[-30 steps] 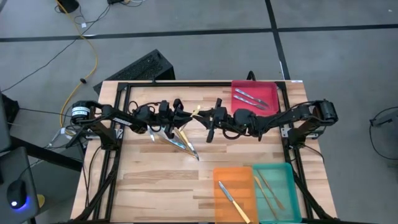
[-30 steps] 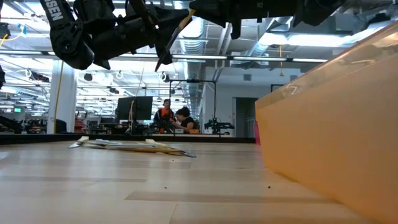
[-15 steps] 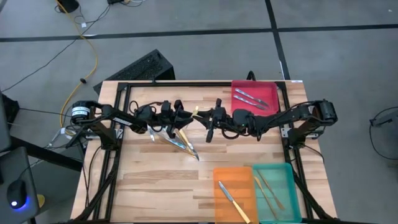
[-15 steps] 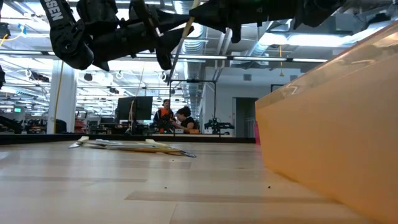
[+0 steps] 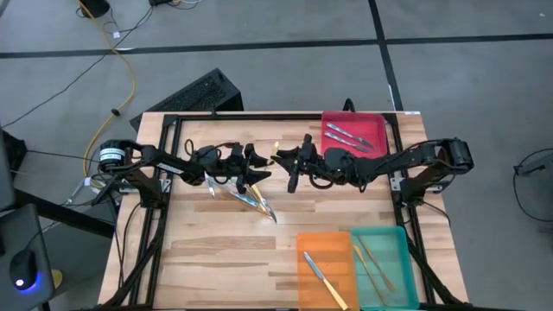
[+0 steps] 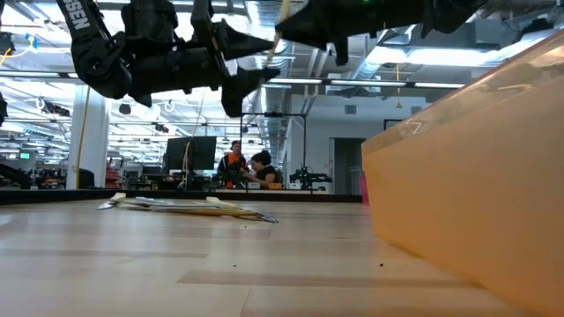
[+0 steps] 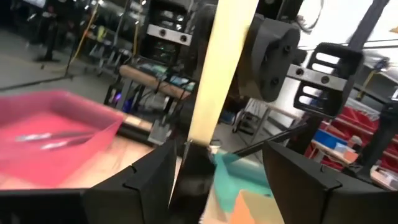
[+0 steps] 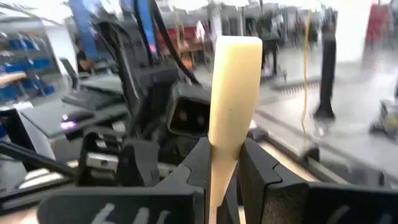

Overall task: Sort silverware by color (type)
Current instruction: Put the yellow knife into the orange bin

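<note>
A yellow-handled utensil (image 8: 234,87) is held above the table's middle, with my right gripper (image 8: 227,163) shut on it. Its handle (image 7: 219,68) reaches in between the fingers of my left gripper (image 7: 219,152), which stands open around it; I see no touch. In the high view the left gripper (image 5: 258,170) and the right gripper (image 5: 289,166) face each other, the utensil (image 5: 274,155) between them. The remaining silverware (image 5: 246,193) lies in a loose pile on the wood below the left gripper. My right gripper pinches the utensil's yellow handle (image 8: 219,167) between its two fingers, coming about level from the table's right side. The handle's blunt free end (image 8: 237,45) sticks up above the fingertips. The utensil is lifted clear of the table.
A red tray (image 5: 373,126) at the far right holds two silver utensils. At the near edge stand an orange tray (image 5: 335,244) with one utensil and a teal tray (image 5: 393,244) with tan ones. Bare wood lies at the near left.
My left gripper has opened and let go of the yellow-handled utensil, which stays lifted in the right gripper. The left gripper's fingers have tipped down a little.
</note>
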### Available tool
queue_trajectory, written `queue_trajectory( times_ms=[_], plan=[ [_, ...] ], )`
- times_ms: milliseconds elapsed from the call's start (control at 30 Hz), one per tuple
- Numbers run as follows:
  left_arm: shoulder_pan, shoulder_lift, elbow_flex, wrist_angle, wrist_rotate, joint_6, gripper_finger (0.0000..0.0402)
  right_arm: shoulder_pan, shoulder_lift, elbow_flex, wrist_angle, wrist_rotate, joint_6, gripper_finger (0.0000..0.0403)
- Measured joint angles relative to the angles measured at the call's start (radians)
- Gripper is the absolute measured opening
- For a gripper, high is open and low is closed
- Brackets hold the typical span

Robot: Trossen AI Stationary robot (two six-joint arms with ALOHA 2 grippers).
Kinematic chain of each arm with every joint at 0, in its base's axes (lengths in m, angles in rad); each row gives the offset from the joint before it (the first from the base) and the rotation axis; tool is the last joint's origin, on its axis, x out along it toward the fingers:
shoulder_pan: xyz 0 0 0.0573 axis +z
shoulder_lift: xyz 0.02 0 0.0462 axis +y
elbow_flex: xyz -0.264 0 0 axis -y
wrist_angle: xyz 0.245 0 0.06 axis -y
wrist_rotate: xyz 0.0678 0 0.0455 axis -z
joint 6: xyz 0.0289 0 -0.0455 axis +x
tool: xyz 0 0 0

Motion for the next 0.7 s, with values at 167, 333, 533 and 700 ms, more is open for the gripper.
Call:
queue_trajectory(
  times_ms=[167,333,533,700],
  plan=[
    [0.026,0.000,0.000,-0.054,0.008,-0.009,0.0218,-0.006,-0.039,-0.002,-0.149,0.015,0.082,0.0063],
    [0.046,0.000,0.000,-0.088,0.026,-0.028,0.0218,-0.005,-0.091,-0.001,-0.306,0.022,0.174,0.0063],
    [0.062,0.000,0.000,-0.116,0.050,-0.098,0.0218,0.014,-0.164,-0.001,-0.436,0.022,0.278,0.0063],
    [0.064,0.000,0.000,-0.115,0.103,-0.167,0.0217,0.056,-0.232,-0.001,-0.556,0.018,0.388,0.0063]
  ],
)
